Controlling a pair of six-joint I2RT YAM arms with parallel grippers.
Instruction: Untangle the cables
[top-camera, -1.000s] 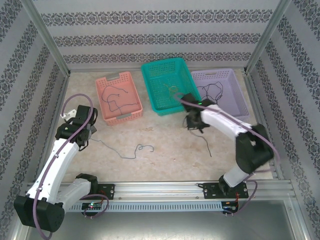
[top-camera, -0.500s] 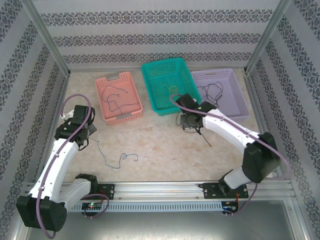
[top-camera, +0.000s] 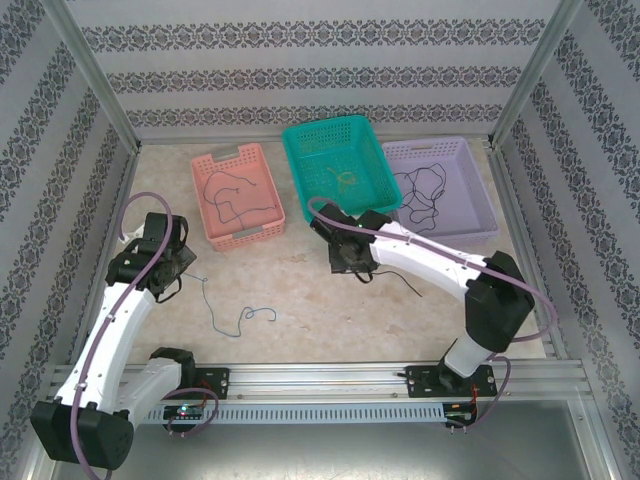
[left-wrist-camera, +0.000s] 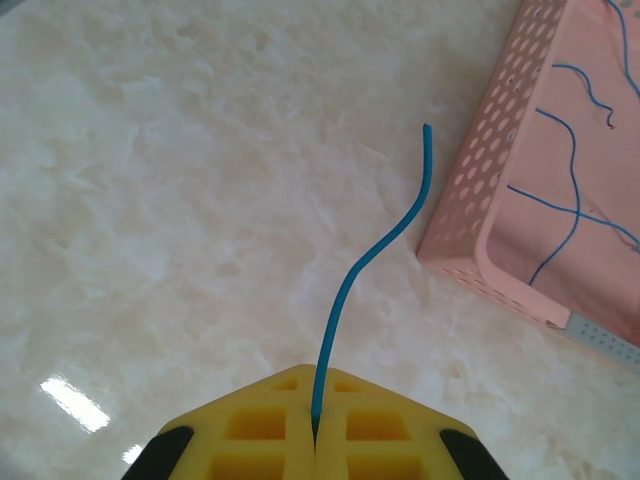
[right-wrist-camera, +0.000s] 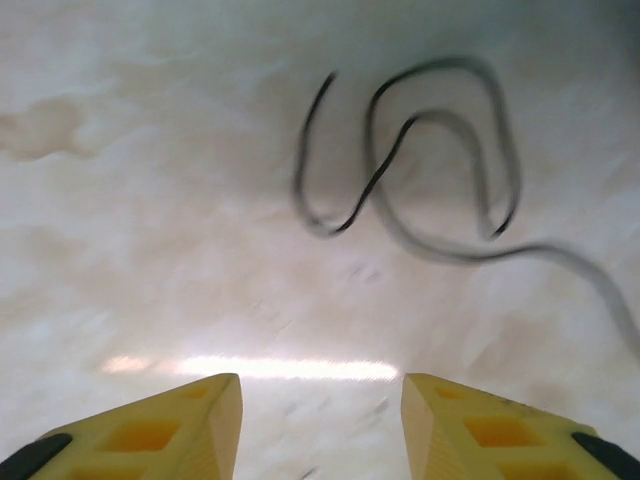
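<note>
As the two wrists show, left tool (left-wrist-camera: 315, 428) pinching blue cable (left-wrist-camera: 350, 275), right tool (right-wrist-camera: 320, 388) parted over black cable (right-wrist-camera: 382, 170).

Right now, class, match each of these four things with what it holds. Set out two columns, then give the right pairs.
Column one
1 pink basket
2 green basket
3 purple basket
4 left pincer

Column two
a black wires
b yellowish wire
c several blue wires
d one blue wire, pinched tight

Pairs: 1-c, 2-b, 3-a, 4-d
</note>
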